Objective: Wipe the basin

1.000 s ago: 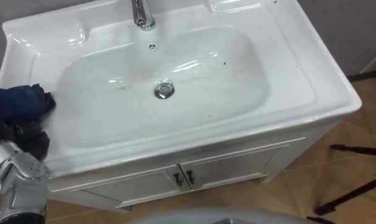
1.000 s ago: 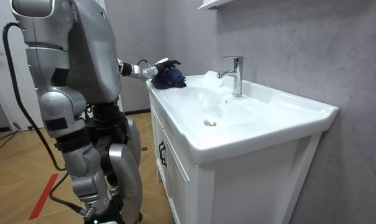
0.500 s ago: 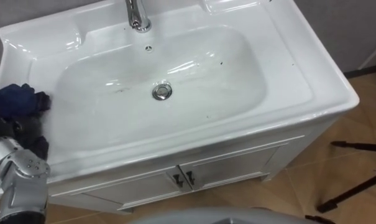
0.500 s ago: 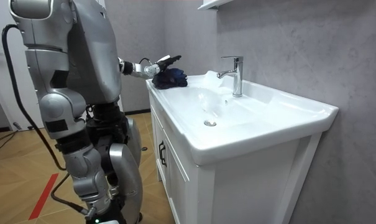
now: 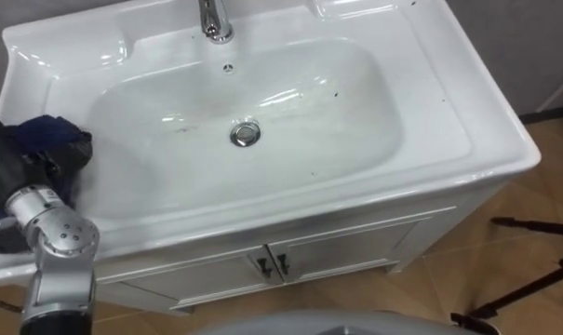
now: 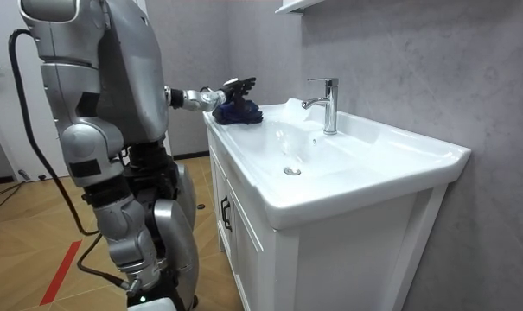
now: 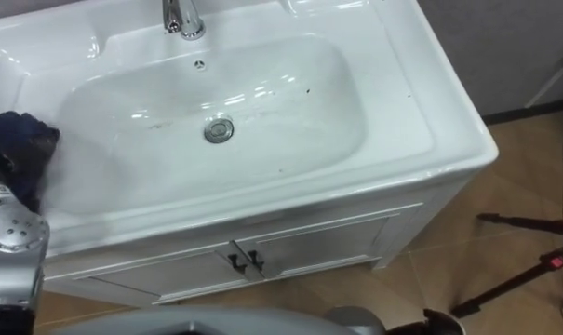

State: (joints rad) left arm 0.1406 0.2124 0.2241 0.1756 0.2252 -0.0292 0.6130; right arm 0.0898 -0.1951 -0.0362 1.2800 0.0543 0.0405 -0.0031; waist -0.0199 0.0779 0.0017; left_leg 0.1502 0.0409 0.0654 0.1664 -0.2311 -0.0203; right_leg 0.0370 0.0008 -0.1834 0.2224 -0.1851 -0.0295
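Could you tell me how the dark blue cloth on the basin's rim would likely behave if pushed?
The cloth lies bunched in soft folds, so probably floppy and light. Under the left hand it should slide readily on the glossy basin, perhaps bunching further.

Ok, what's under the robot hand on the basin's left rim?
A bunched dark blue cloth lies under the left robot hand, on the white basin's rim. The rim beneath the cloth is covered, so whether it is clean cannot be seen.

Left arm reaches forward from lower left, wrist cocked. Left hand (image 5: 20, 177) is palm-down, with fingers (image 6: 241, 84) extended and spread.
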